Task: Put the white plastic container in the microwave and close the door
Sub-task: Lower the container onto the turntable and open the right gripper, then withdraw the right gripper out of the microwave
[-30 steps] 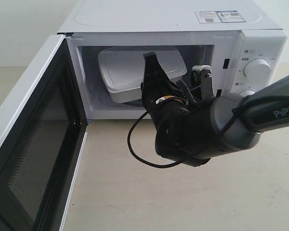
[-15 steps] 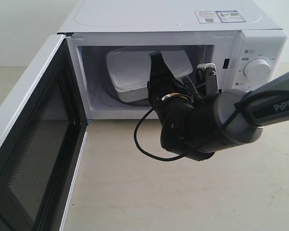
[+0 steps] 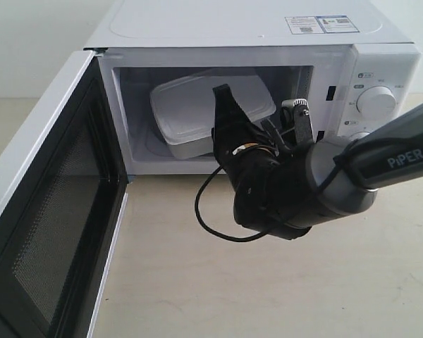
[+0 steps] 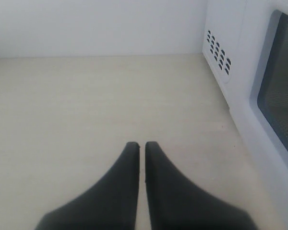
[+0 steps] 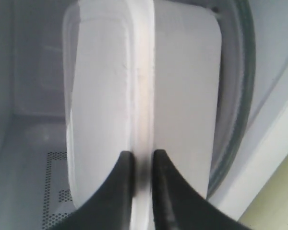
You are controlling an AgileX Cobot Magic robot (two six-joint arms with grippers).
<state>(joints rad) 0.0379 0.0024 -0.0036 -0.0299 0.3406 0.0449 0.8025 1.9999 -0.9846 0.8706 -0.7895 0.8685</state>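
The white plastic container sits tilted inside the open cavity of the microwave, over the glass turntable. My right gripper is shut on the container's lid rim, one black finger on each side of it. In the exterior view that right gripper reaches into the cavity mouth. The door hangs wide open at the left, mesh-lined inner face showing. My left gripper hovers shut and empty over the bare tabletop, beside the door's outer face.
The control panel with a round knob is right of the cavity. A black cable loops under the right arm. Vent holes mark the microwave's side. Beige tabletop lies in front.
The right gripper, still holding the container, pushed it deeper and to the right, then drew it back a little to the left; the container now sits tilted again.
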